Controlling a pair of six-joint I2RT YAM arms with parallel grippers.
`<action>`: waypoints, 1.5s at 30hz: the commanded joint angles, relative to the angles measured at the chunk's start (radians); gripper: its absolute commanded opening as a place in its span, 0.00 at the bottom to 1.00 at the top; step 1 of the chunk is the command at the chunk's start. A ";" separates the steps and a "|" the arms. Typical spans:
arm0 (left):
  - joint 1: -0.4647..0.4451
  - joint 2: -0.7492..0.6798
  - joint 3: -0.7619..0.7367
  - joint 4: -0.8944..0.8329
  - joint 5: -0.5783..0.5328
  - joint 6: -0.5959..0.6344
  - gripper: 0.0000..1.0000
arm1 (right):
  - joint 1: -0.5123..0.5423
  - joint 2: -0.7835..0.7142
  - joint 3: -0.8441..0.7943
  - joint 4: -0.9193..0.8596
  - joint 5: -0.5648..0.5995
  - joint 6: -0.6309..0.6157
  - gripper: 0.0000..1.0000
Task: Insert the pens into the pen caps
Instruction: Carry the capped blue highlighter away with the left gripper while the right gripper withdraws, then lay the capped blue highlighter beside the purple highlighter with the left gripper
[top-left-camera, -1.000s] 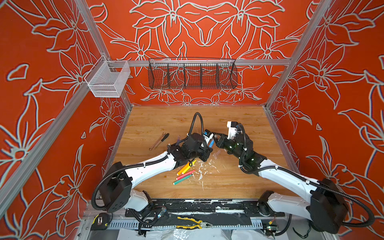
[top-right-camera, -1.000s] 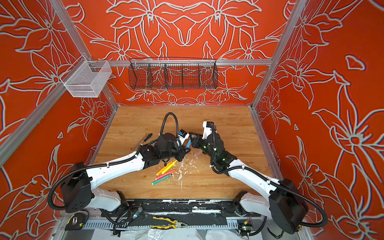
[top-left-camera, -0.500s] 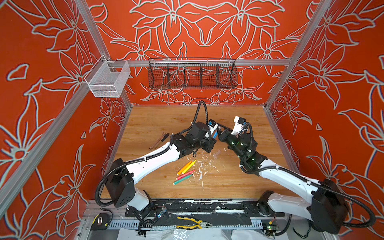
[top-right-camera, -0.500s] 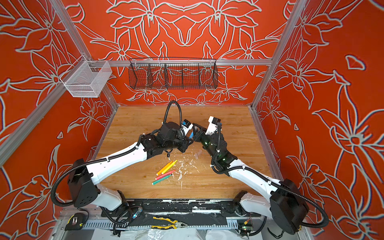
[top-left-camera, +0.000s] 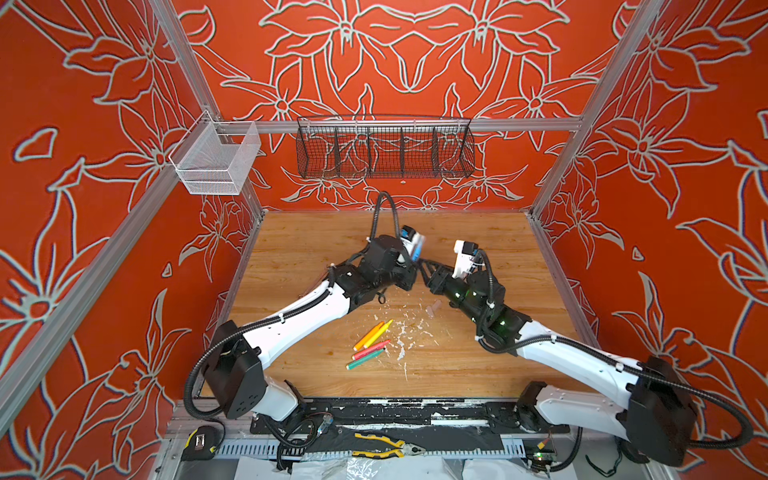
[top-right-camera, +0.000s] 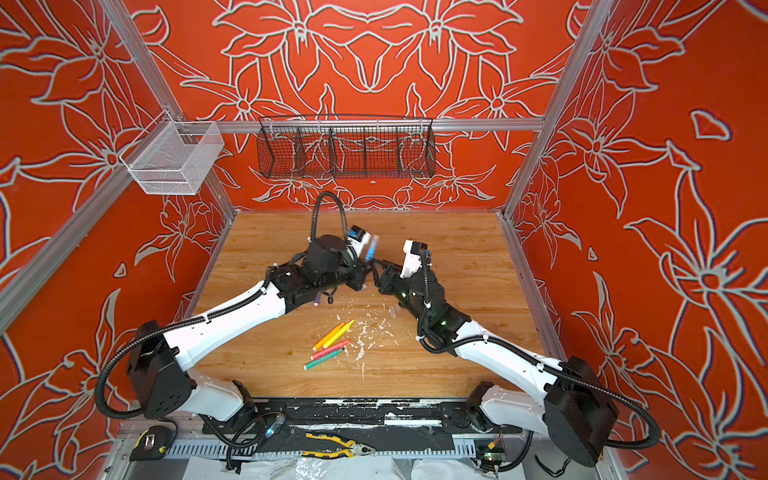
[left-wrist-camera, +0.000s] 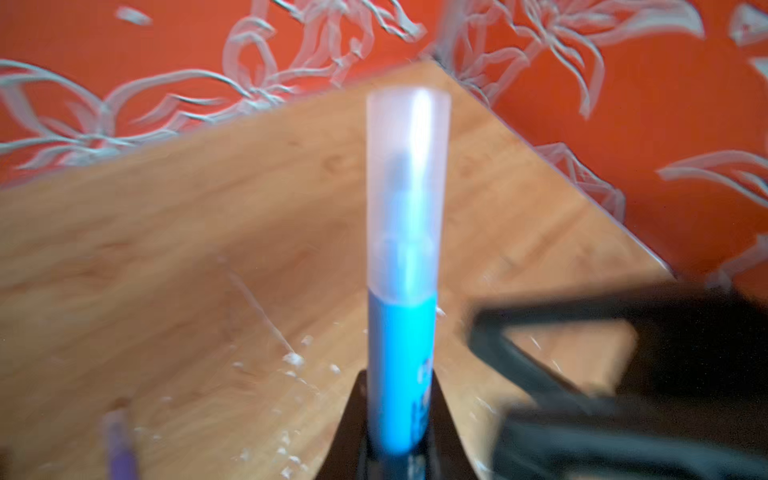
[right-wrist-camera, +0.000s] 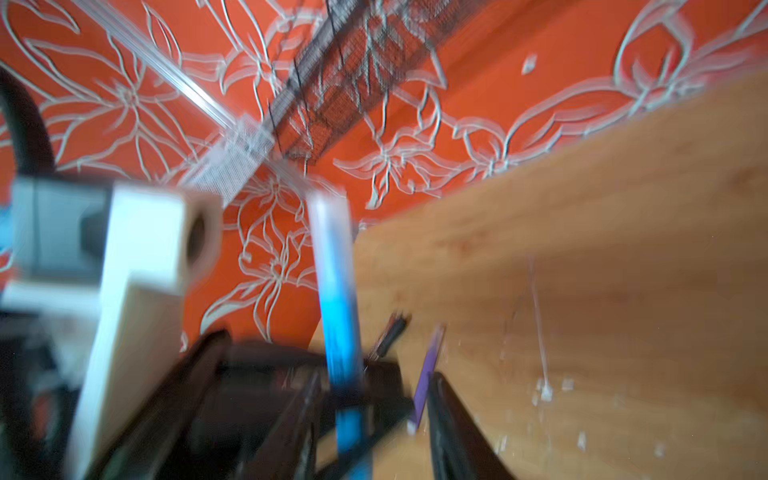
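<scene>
My left gripper is shut on the lower barrel of a blue pen, held up above the table. A translucent pen cap sits over its tip. My right gripper is just beside it, open, its fingers apart from the blue pen. Orange, yellow, pink-red and green pens lie together on the table. A purple pen lies under the left arm. Another cap lies near the right arm.
White flecks are scattered over the wooden table. A black wire basket hangs on the back wall and a white mesh basket on the left rail. Yellow-handled pliers and a tape measure lie below the front edge.
My left gripper has risen and moved toward the back with the blue pen. The right gripper, shut before, has opened and drawn slightly off the capped pen.
</scene>
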 joint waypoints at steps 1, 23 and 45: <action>0.016 -0.075 -0.127 0.119 -0.161 -0.126 0.00 | -0.004 -0.060 0.018 -0.225 -0.008 -0.036 0.62; 0.130 0.198 -0.085 -0.271 -0.200 -0.351 0.00 | -0.125 -0.090 -0.019 -0.500 0.311 -0.137 0.80; 0.192 0.502 0.133 -0.466 -0.093 -0.364 0.15 | -0.126 -0.084 0.005 -0.526 0.249 -0.138 0.77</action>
